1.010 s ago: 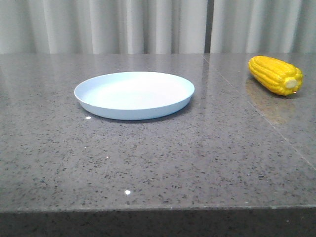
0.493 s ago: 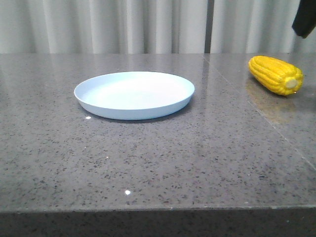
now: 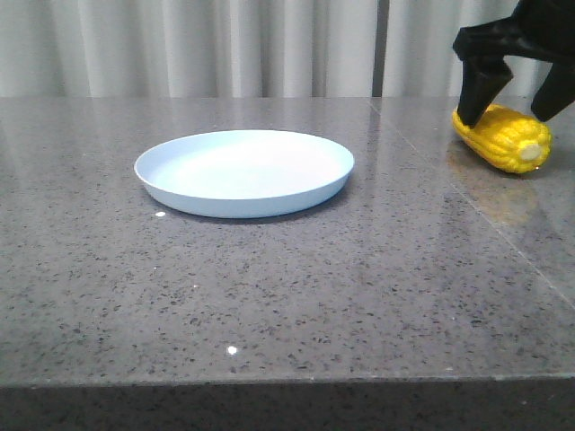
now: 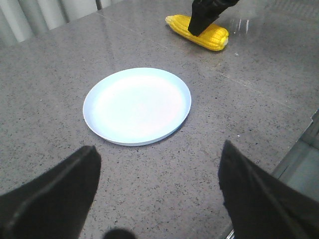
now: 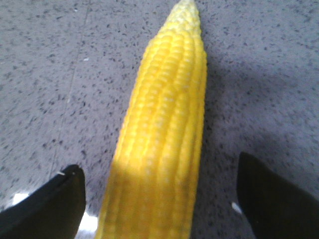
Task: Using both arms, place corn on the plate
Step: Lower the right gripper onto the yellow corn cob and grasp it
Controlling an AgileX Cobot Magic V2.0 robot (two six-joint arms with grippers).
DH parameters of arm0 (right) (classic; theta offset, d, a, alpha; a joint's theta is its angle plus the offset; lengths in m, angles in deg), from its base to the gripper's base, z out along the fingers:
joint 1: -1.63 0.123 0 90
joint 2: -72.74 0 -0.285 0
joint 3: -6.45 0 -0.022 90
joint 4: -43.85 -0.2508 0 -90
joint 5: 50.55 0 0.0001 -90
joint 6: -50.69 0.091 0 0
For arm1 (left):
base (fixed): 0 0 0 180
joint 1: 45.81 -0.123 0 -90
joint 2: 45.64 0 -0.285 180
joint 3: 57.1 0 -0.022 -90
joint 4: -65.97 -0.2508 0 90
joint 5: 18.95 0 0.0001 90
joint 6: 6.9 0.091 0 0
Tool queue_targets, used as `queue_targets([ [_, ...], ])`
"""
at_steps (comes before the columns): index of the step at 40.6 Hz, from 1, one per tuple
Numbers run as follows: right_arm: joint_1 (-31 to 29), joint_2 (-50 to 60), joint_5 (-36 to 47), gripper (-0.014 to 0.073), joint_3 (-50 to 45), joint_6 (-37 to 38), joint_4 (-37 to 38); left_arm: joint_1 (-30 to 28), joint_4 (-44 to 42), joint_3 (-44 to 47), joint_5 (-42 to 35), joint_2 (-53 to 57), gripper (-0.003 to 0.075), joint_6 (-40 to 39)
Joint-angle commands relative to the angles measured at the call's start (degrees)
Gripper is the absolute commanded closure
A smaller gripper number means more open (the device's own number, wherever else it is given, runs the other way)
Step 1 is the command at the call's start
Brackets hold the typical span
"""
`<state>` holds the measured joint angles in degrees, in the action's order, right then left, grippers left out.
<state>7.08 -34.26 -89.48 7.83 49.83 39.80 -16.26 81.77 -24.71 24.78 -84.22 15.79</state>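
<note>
While half a second ago only its edge showed, right gripper (image 3: 512, 101) now straddles corn (image 3: 503, 136), jaws spread.

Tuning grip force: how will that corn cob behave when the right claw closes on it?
The corn cob looks glossy and hard like plastic, so probably stiff but slippery between the fingers. It is rounded and tapered, lying on its side on the smooth countertop, so a nudge likely rolls it. The open right claw straddles it, which should centre it.
</note>
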Motion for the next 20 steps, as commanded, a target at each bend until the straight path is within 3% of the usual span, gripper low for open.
queue_targets([
  [1,0.0,0.4,3.0,-0.0040,3.1,-0.4,-0.4,0.4,1.1,-1.4,-4.2,-0.2,0.0227,-0.3],
  [7,0.0,-0.9,2.1,-0.0008,3.6,-0.4,-0.4,0.4,1.1,-1.4,-4.2,-0.2,0.0227,-0.3],
  [15,0.0,-0.9,0.6,0.0347,3.6,-0.4,-0.4,0.4,1.1,-1.4,-4.2,-0.2,0.0227,-0.3],
  [20,0.0,-0.8,-1.3,0.0388,4.6,-0.4,-0.4,0.4,1.1,-1.4,-4.2,-0.2,0.0227,-0.3],
])
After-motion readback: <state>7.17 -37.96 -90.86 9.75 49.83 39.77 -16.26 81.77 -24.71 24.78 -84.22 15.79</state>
